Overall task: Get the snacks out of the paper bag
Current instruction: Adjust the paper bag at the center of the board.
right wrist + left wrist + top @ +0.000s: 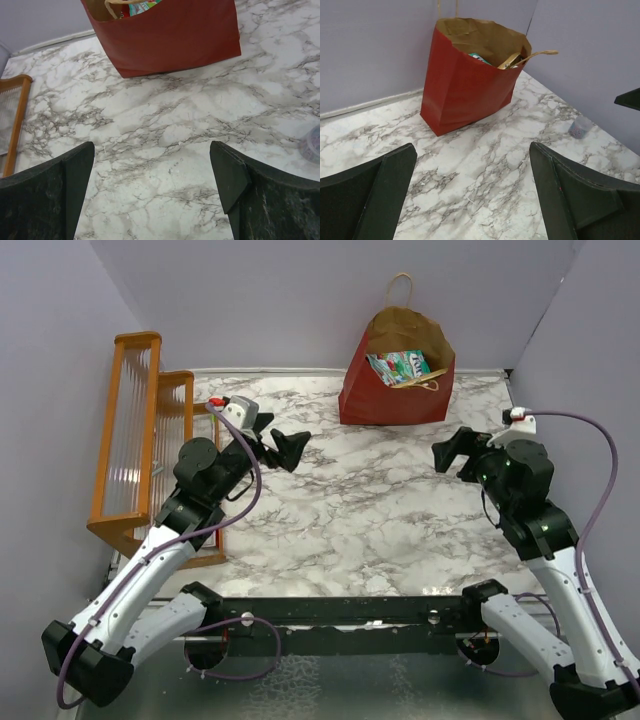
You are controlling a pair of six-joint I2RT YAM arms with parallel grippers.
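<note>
The paper bag (392, 400), dark red outside and brown inside, stands upright and open at the back of the marble table. A teal-white pouch (400, 366) and other snacks lie inside it, and one tan handle (425, 382) droops over the opening. The left wrist view shows the bag (465, 87) with the pouch's edge (479, 57) at its mouth. The right wrist view shows the bag's lower part (175, 35) and packet tops (142, 7). My left gripper (280, 440) (472, 150) is open and empty, left of the bag. My right gripper (455, 450) (151, 147) is open and empty, right of the bag.
An orange wooden rack (140, 440) stands along the left edge and also shows in the right wrist view (17, 100). A small round translucent container (580, 127) (312, 144) sits on the table near the right wall. Pale lavender walls close the back and both sides.
</note>
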